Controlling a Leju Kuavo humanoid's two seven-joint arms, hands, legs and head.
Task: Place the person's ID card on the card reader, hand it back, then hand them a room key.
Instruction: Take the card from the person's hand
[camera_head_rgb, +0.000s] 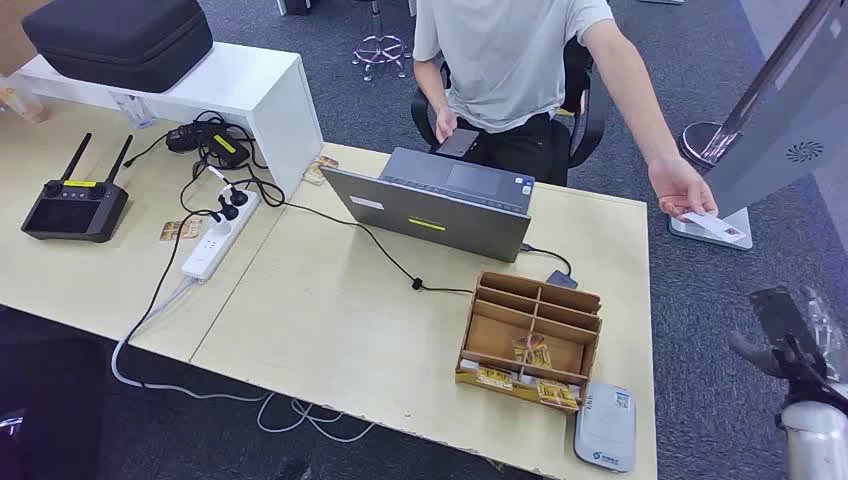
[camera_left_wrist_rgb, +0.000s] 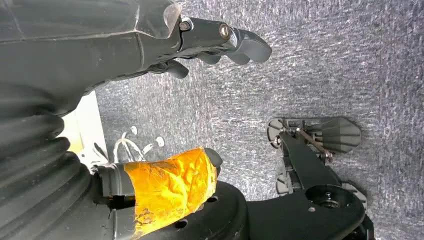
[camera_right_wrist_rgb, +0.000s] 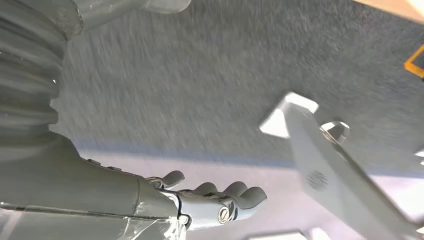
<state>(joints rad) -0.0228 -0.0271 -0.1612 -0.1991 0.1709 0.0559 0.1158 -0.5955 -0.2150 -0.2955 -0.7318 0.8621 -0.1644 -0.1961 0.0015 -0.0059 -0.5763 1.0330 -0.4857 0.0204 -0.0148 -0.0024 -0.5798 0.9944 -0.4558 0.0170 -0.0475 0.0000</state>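
The person (camera_head_rgb: 520, 60) behind the laptop (camera_head_rgb: 440, 205) is cut off at the shoulders by the picture's top edge. The ID card (camera_head_rgb: 715, 226) pinched in their outstretched hand (camera_head_rgb: 682, 190) is too small to read (print just a smear). Right of the laptop, the right hand (camera_head_rgb: 790, 340) sits low at the picture's edge, its fingers dark and blurred; whether they curl or spread is unclear there. The wrist view of the right hand (camera_right_wrist_rgb: 210, 200) is smeared by motion. Labels on the card reader (camera_head_rgb: 605, 428) and the cards in the wooden organizer (camera_head_rgb: 530, 340) cannot be made out.
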